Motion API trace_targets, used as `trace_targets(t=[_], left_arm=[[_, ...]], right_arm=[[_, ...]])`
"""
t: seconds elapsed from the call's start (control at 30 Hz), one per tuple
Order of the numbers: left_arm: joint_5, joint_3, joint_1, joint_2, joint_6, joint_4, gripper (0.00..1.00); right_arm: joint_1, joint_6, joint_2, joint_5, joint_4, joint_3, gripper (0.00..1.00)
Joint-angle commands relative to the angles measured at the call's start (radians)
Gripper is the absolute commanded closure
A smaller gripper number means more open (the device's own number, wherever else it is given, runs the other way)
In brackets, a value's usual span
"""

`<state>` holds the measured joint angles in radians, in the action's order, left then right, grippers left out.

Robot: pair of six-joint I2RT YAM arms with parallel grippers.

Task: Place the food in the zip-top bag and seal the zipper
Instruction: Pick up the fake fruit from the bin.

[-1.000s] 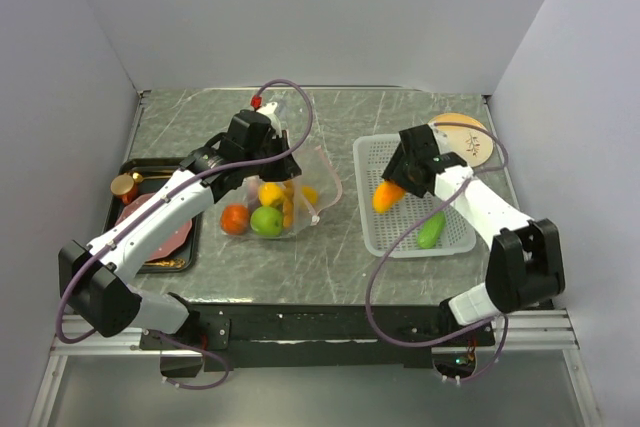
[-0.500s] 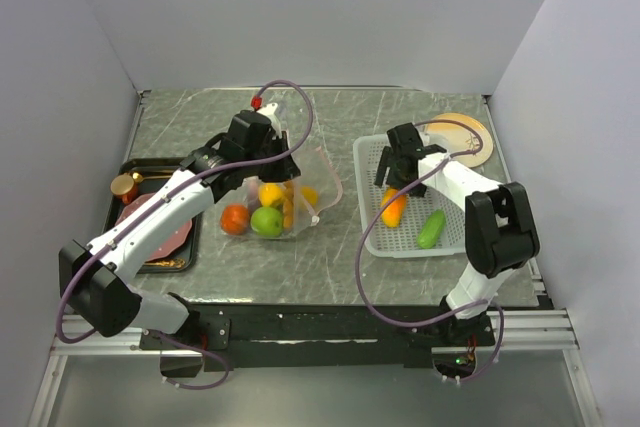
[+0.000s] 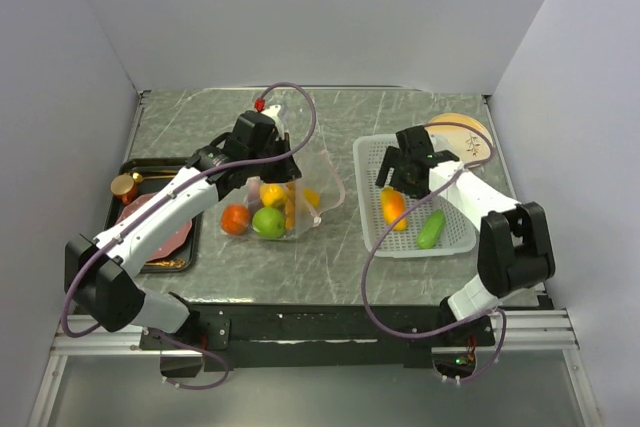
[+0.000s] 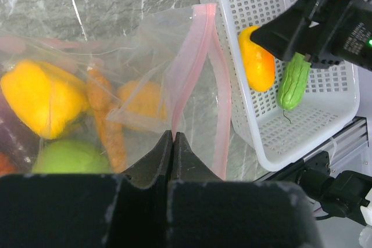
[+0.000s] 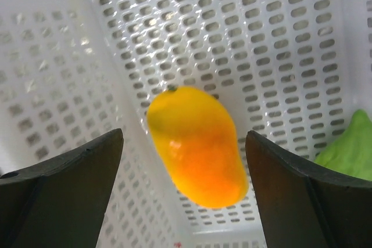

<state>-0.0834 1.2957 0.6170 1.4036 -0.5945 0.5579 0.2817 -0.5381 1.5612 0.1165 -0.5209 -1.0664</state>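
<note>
Pink zipper is pinched by left end effector; right end effector is spread above orange mango.

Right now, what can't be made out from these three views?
- Left wrist: how much zipper the left gripper pinches; hidden between the shut jaws.
- Right wrist: cucumber mostly cut off by the right edge; whether mango touches the basket floor, no depth cue.
- Top view: tray contents, partly under the left arm.
</note>
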Motion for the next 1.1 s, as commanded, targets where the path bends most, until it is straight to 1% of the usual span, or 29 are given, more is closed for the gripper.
trace_targets(t=[0.0, 0.13, 0.3, 0.37, 0.57, 0.63, 0.67, 0.7, 0.73, 0.77, 0.83, 0.87, 0.93, 1.03, 1.07], left_arm=[[-0.015, 0.027, 0.003, -0.003, 0.015, -0.021, 0.99], [-0.024, 0.033, 0.003, 0.006, 0.012, -0.026, 0.99], [-0.029, 0.037, 0.003, 0.011, 0.009, -0.027, 0.99], [-0.019, 0.036, 0.003, 0.006, 0.009, -0.024, 0.99], [-0.016, 0.033, 0.003, 0.003, -0.011, -0.039, 0.99], [-0.024, 0.034, 0.003, 0.005, -0.016, -0.039, 0.99], [-0.027, 0.037, 0.003, 0.009, -0.014, -0.041, 0.99], [-0.027, 0.039, 0.003, 0.009, -0.014, -0.038, 0.99], [-0.027, 0.042, 0.003, 0.011, -0.013, -0.033, 0.99], [-0.027, 0.045, 0.003, 0.014, -0.011, -0.029, 0.99], [-0.021, 0.045, 0.003, 0.011, -0.008, -0.032, 0.99], [-0.021, 0.04, 0.003, 0.009, -0.005, -0.033, 0.99], [-0.022, 0.042, 0.003, 0.012, -0.001, -0.029, 0.99], [-0.026, 0.048, 0.003, 0.017, 0.002, -0.026, 0.99], [-0.024, 0.047, 0.003, 0.015, 0.004, -0.024, 0.99]], right_arm=[[-0.006, 0.049, -0.092, -0.02, -0.019, 0.019, 0.07], [-0.006, 0.09, -0.112, -0.08, -0.002, 0.054, 0.09], [-0.006, 0.084, -0.102, -0.043, -0.002, 0.094, 0.16], [-0.004, 0.09, -0.105, -0.06, 0.013, 0.118, 0.17], [-0.004, 0.099, -0.073, -0.075, 0.039, 0.131, 0.27], [-0.006, 0.099, -0.059, -0.071, 0.036, 0.125, 0.38], [-0.004, 0.105, -0.058, -0.074, 0.039, 0.123, 0.41], [-0.004, 0.105, -0.056, -0.087, 0.044, 0.123, 0.41], [-0.004, 0.105, -0.058, -0.09, 0.044, 0.121, 0.44], [-0.004, 0.109, -0.056, -0.09, 0.042, 0.118, 0.55], [-0.004, 0.109, -0.059, -0.086, 0.042, 0.118, 0.55], [-0.004, 0.107, -0.052, -0.083, 0.039, 0.115, 0.5], [-0.003, 0.109, -0.036, -0.083, 0.024, 0.103, 0.48], [-0.004, 0.102, -0.017, -0.089, 0.035, 0.109, 0.4], [-0.006, 0.105, -0.012, -0.097, 0.039, 0.112, 0.4]])
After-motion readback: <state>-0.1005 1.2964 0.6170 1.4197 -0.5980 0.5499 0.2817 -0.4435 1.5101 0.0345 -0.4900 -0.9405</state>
